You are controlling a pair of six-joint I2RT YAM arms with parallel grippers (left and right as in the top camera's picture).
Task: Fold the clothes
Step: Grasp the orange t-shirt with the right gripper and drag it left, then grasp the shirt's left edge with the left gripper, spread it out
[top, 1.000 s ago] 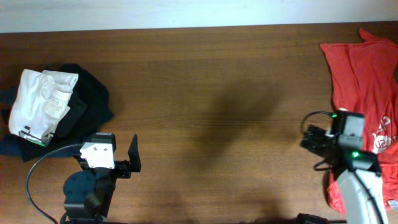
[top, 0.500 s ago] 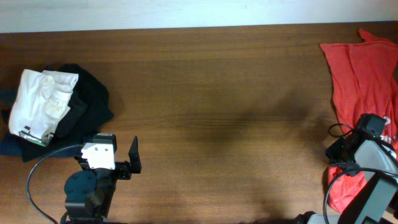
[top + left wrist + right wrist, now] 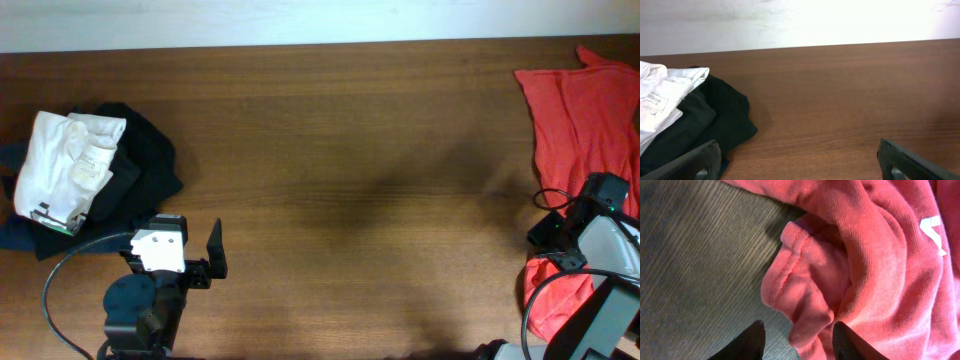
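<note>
The red-orange T-shirt [image 3: 585,110] lies crumpled along the table's right edge, with white lettering partly showing. My right gripper [image 3: 550,243] is low at the shirt's left hem. In the right wrist view its jaws [image 3: 799,330] are open on either side of a bunched fold of the shirt [image 3: 880,255], with the hem seam just above them. My left gripper [image 3: 205,260] is open and empty at the front left, over bare wood [image 3: 800,165].
A white garment [image 3: 65,165] lies on black and navy garments [image 3: 145,150] at the far left; both show in the left wrist view, white [image 3: 660,100] and black [image 3: 715,120]. The brown wooden table [image 3: 350,180] ends at a white wall at the back.
My right arm has swung right and lowered onto the shirt's left hem, then shifted slightly. The left arm and the pile have not moved.
</note>
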